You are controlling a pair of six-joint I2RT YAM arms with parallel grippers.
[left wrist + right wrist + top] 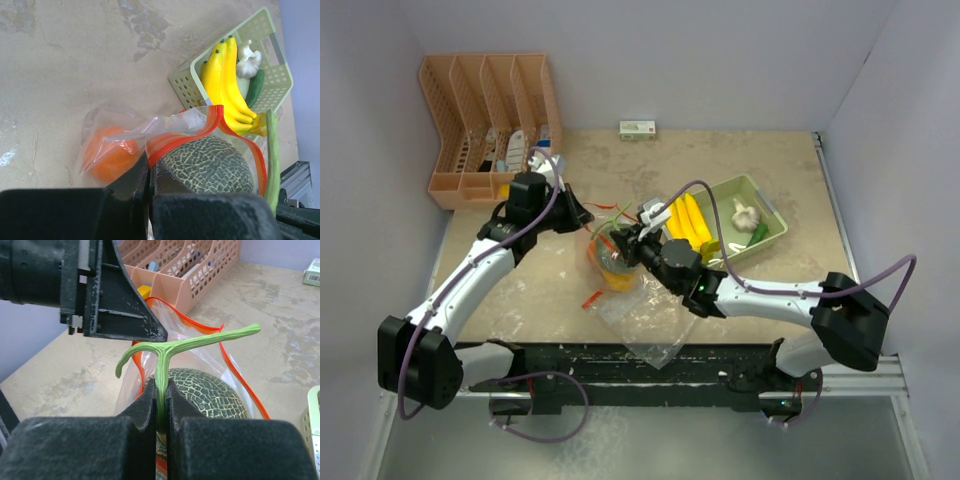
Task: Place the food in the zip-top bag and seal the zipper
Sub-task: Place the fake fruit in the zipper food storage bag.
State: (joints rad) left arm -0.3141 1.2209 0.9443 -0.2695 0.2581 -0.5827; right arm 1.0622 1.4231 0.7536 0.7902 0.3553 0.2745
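A netted green melon point(210, 165) sits in the mouth of the clear zip-top bag point(640, 310), inside its red zipper rim point(200, 127). My right gripper point(161, 387) is shut on the melon's green T-shaped stem point(190, 342), above the melon point(205, 390). My left gripper point(148, 167) is shut on the bag's rim, holding it up. An orange point(107, 155) lies inside the bag. A bunch of yellow bananas point(692, 222), a white garlic bulb point(745, 213) and a green piece point(758, 235) lie in the pale green tray point(775, 208).
A peach-coloured slotted organizer point(485, 120) stands at the back left, close behind my left arm. A small box point(638, 129) lies by the back wall. The tray point(182, 85) sits right of the bag, and white walls enclose the table.
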